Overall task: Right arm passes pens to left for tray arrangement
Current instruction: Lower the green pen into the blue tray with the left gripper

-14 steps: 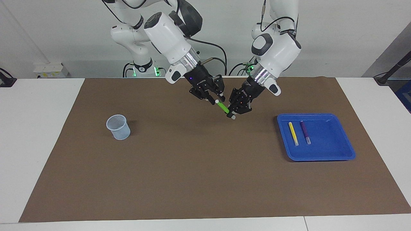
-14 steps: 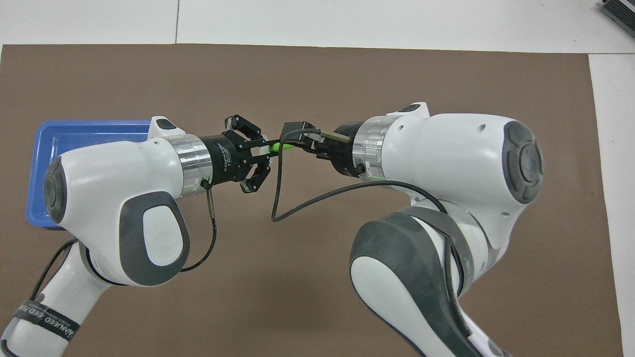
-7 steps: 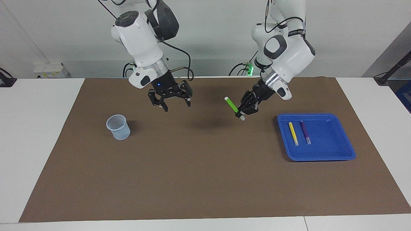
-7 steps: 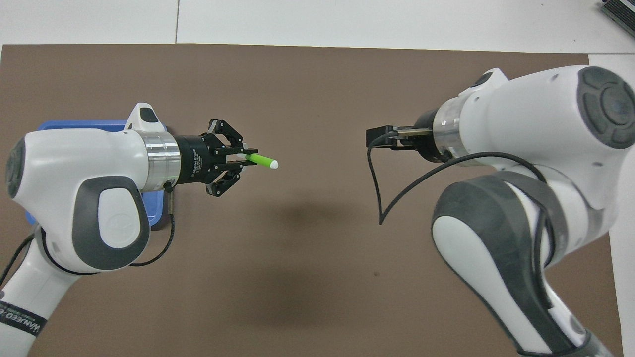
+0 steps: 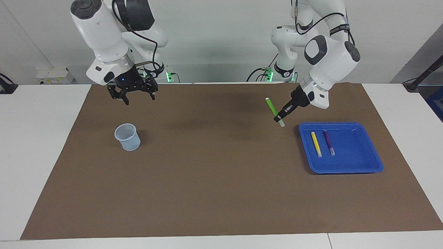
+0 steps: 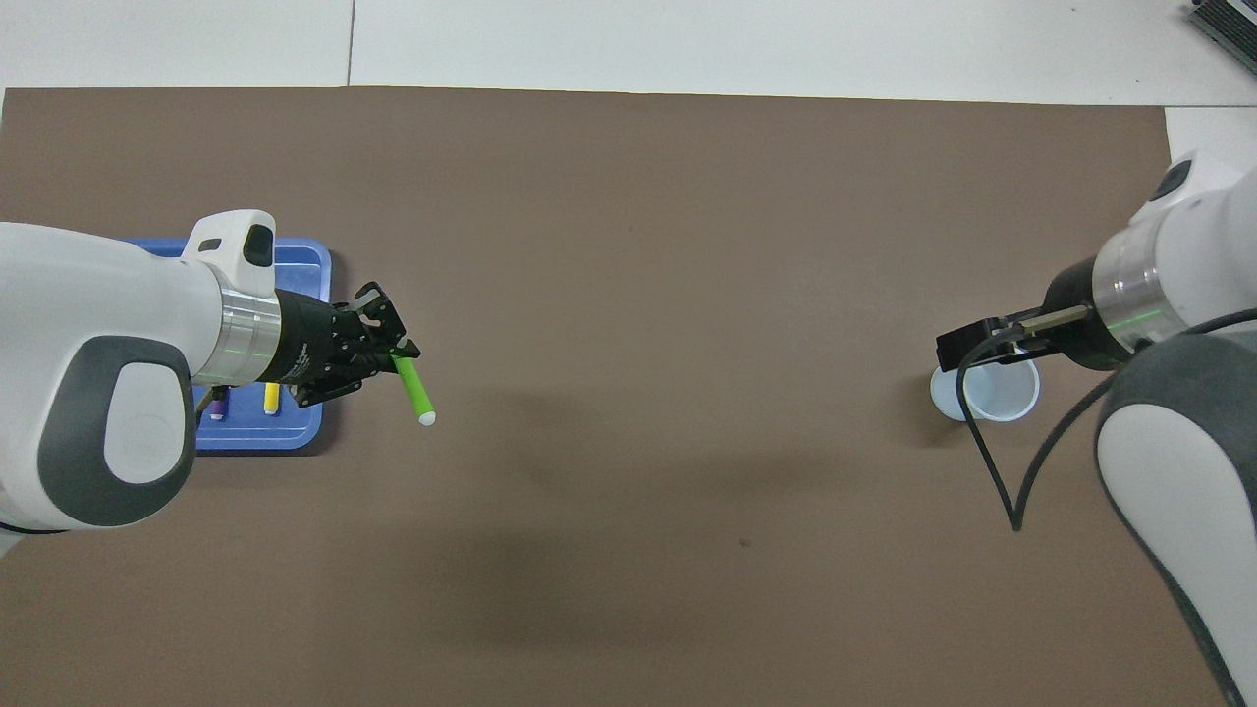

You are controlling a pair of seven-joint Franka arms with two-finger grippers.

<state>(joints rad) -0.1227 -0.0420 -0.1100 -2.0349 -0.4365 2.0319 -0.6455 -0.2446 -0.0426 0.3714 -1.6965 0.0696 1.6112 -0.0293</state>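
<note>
Brown mat [image 5: 214, 180] across white table [image 5: 38, 145]. Blue tray [image 5: 367, 152] at left arm's end, holding yellow pen [image 5: 316, 144] beside purple pen [image 5: 329, 142]. Plastic cup [image 5: 127, 137] toward right arm's end. Right gripper [image 5: 133, 97] raised over mat, fingers apart, holding nothing. Left gripper [image 5: 281, 115] clamped on green pen [image 5: 272, 107], tilted, over mat beside tray.

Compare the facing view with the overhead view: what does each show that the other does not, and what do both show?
Only the facing view shows both pens in the blue tray whole: the yellow pen beside the purple pen.

Only the overhead view looks straight down into the plastic cup; there the left arm covers much of the tray and most of both pens.

Both show the left tool shut on the green pen, held over the brown mat just short of the tray.
</note>
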